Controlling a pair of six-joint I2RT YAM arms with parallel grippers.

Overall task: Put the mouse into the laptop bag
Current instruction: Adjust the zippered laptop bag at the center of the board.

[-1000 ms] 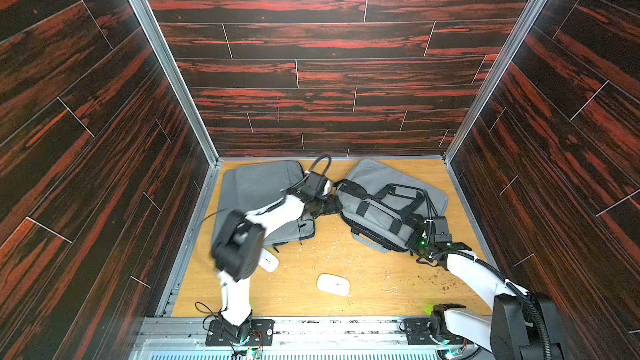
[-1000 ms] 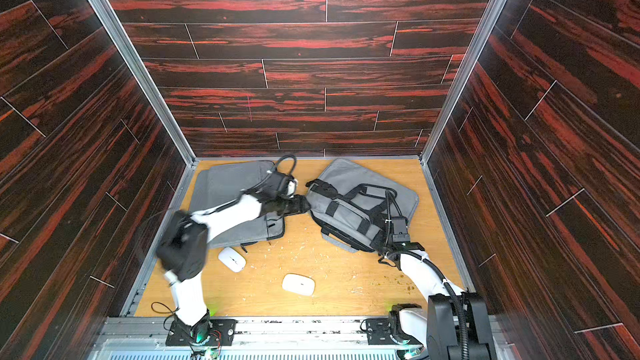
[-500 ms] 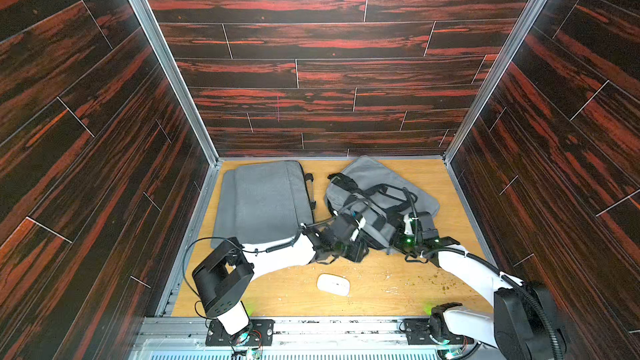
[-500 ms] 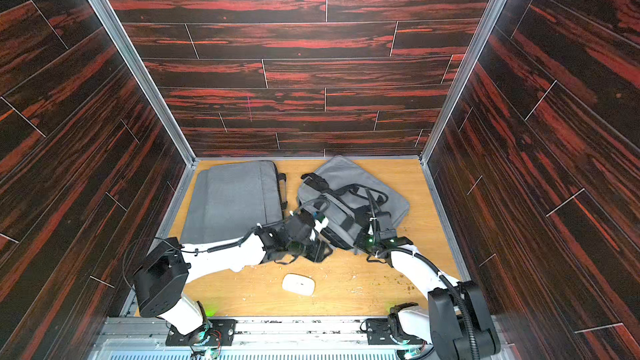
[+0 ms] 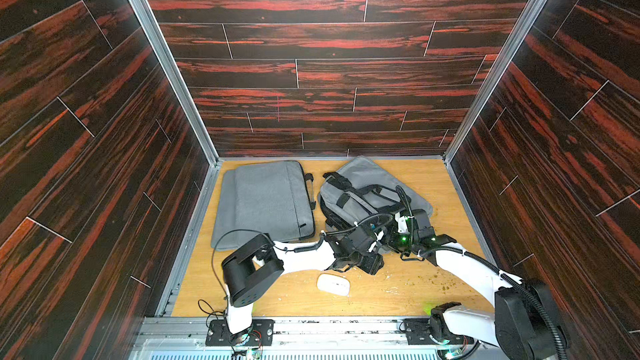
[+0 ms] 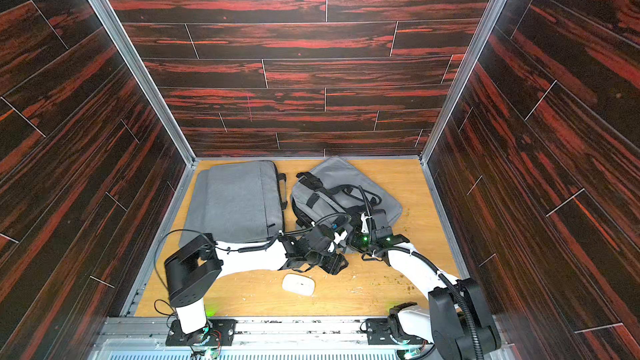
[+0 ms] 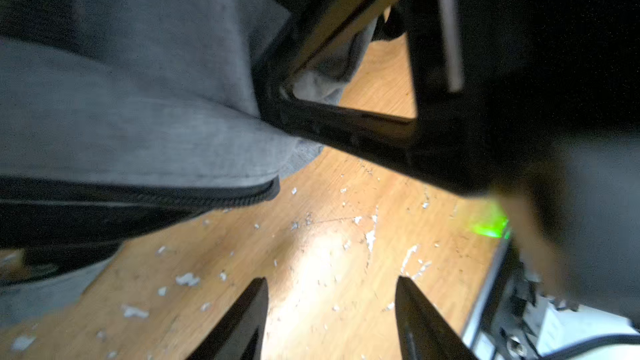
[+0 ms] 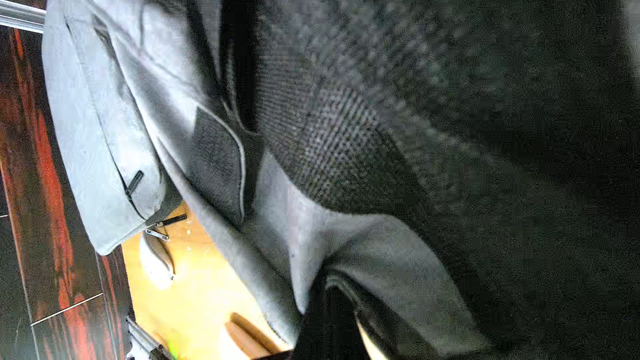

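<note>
The mouse [image 5: 333, 284] is a white, flat oval lying on the tabletop [image 5: 398, 292], near the grey, black-strapped laptop bag [image 5: 360, 181] on its robot-facing side. The left arm reaches low beside the bag, its left tool [image 7: 330, 320] open and empty. The right tool [image 5: 394, 235] is clamped on the bag's fabric.

Stereo pair high overhead, looking down at whole table [image 5: 415, 292], wrist cameras close against grey bag [image 7: 138, 116]

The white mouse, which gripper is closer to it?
Left. The left gripper hangs open just behind the mouse; the right gripper sits farther back, shut on the strapped bag at its edge.
</note>
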